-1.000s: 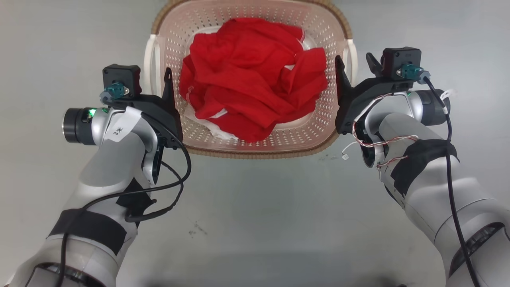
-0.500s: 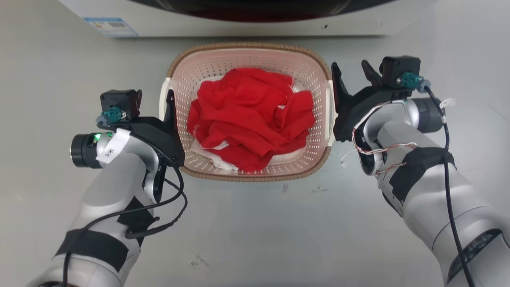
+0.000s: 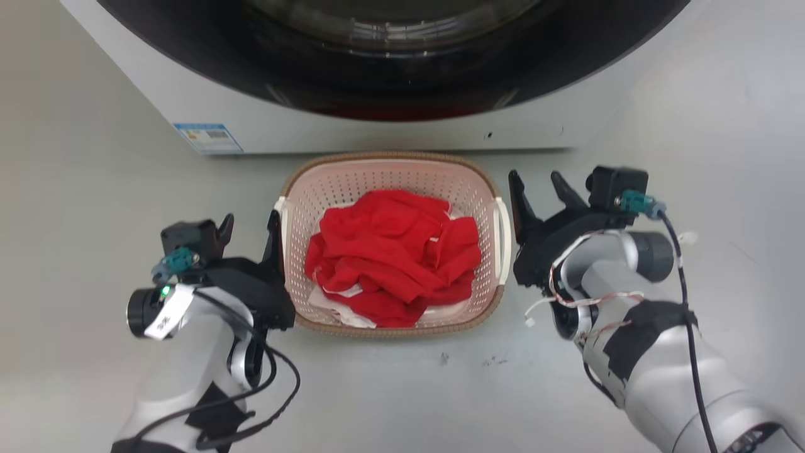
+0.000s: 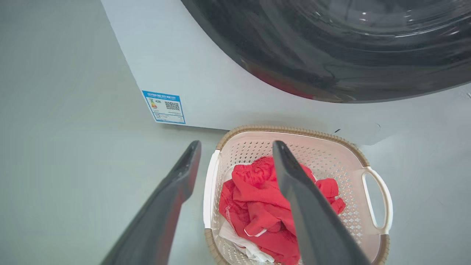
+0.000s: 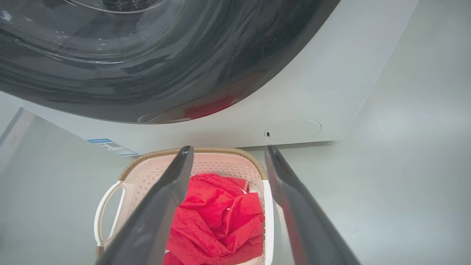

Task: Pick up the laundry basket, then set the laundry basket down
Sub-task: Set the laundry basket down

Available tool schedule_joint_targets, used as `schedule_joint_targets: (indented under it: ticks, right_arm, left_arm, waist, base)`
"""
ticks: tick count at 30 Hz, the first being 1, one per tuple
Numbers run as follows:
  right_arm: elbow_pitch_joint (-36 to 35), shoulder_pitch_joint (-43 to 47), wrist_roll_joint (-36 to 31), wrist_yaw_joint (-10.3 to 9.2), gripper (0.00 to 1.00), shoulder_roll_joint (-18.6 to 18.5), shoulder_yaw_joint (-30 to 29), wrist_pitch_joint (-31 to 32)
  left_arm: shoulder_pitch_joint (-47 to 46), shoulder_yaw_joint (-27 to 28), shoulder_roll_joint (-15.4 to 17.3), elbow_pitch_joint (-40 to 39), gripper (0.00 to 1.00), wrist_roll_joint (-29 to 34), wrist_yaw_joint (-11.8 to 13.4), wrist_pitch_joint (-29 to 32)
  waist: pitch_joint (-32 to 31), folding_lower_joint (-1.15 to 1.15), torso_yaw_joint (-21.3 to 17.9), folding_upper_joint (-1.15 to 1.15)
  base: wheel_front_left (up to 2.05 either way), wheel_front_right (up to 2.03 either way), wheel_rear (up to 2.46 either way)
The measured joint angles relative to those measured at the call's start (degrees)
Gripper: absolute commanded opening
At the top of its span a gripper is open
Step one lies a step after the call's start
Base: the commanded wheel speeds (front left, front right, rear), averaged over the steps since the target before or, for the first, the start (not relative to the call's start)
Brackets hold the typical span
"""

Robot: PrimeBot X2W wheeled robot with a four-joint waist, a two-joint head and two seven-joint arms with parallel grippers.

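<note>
The laundry basket, pale pink with a brown woven rim and white side handles, sits on the grey floor right in front of the washer. A red garment lies bunched inside it over some white cloth. My left gripper is open beside the basket's left handle, with nothing between its fingers. My right gripper is open just off the right handle, also holding nothing. In the left wrist view the left gripper frames the basket from above. The right wrist view shows the right gripper above the basket.
A white front-loading washer with a large dark round door stands directly behind the basket, almost touching its far rim. A blue label sits at its lower left corner. Bare grey floor lies left, right and in front.
The head camera has risen and tilted up: the basket looks smaller and lower, and the washer has come into view. Both grippers stay open at the basket's sides.
</note>
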Motion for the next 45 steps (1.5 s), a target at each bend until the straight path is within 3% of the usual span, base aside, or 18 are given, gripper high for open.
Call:
schedule_joint_targets:
  ticks: [26, 37, 45]
  right_arm:
    - [-21.6, 31.4, -12.6, -1.42, 1.00, -3.1, -8.3, 0.0]
    - [-33.0, 41.5, -19.3, -1.93, 1.00, -5.1, -14.5, 0.0]
    - [-38.5, 46.4, -25.4, -2.03, 1.00, -5.0, -22.5, 0.0]
  left_arm:
    - [33.1, 5.0, 2.5, -24.1, 1.00, 8.9, 3.5, 0.0]
    - [42.6, 8.4, 3.1, -35.1, 1.00, 12.1, 4.1, 0.0]
    - [46.4, 11.4, 3.1, -41.5, 1.00, 13.7, 4.5, 0.0]
  waist:
    - [-21.8, -0.01, -0.4, 0.00]
    - [-26.6, 0.00, -0.9, 0.00]
    - [-27.1, 0.00, -1.3, 0.00]
  base:
    - [0.00, 0.00, 0.00]
    - [0.00, 0.00, 0.00]
    - [0.00, 0.00, 0.00]
